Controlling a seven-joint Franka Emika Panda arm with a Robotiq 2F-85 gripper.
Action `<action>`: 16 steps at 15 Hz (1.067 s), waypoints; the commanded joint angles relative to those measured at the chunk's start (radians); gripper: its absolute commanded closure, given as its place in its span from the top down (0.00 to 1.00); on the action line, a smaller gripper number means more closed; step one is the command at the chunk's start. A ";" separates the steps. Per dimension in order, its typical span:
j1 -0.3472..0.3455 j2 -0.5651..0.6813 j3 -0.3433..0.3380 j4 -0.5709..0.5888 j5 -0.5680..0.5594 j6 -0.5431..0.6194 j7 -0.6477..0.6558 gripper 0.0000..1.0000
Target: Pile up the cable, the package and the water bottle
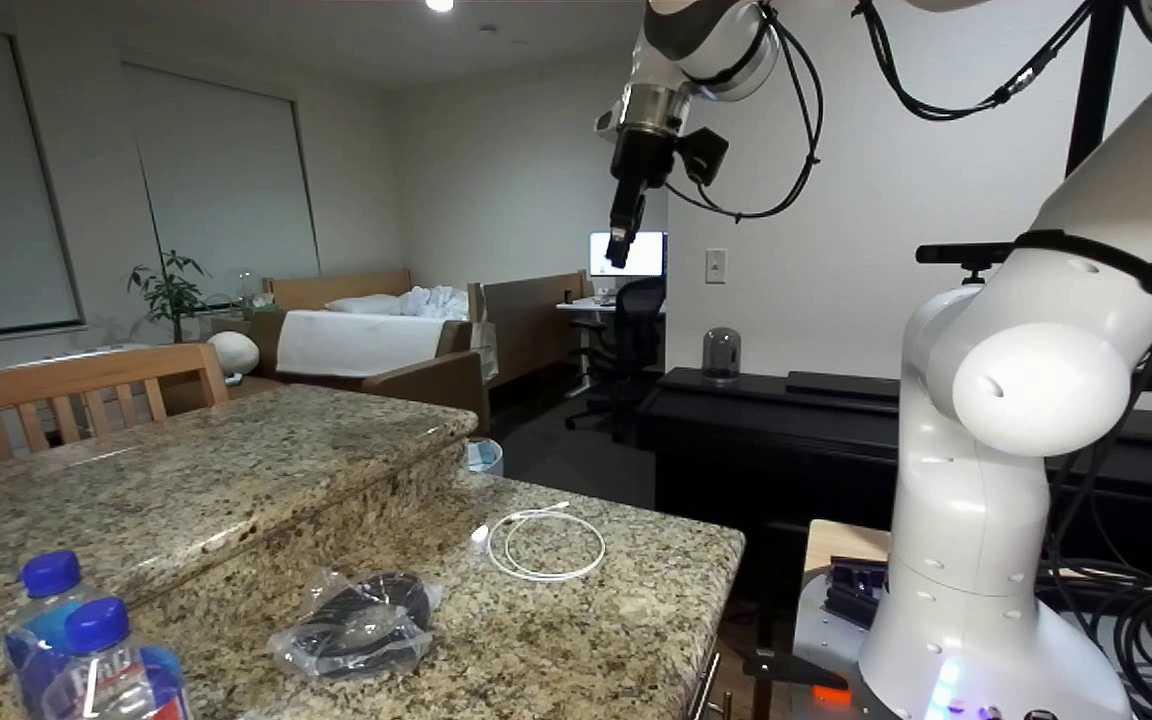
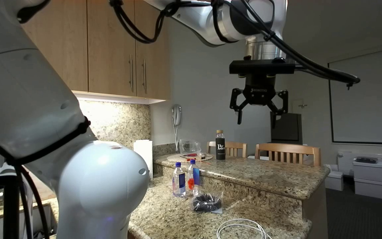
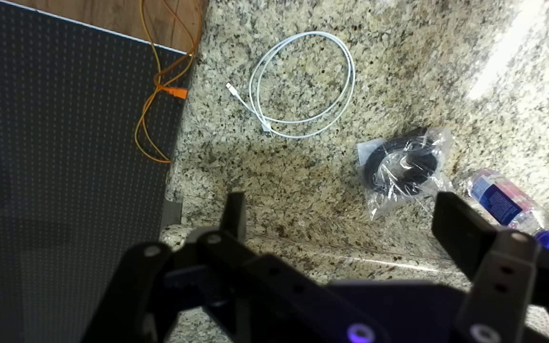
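Observation:
A white cable lies coiled in a loop on the lower granite counter, in both exterior views and the wrist view. The package, a clear plastic bag with a black coil inside, lies between cable and bottles. Two clear water bottles with blue caps stand upright near the raised ledge; the nearer and its neighbour show in an exterior view. One bottle shows in the wrist view. My gripper is open and empty, high above the counter.
A raised granite ledge runs along the lower counter. A black bottle and a round mat with small items stand on it. A paper towel roll is behind the bottles. An orange cord lies beyond the counter's edge.

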 commanded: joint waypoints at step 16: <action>-0.015 0.018 0.072 -0.021 0.069 0.036 -0.007 1.00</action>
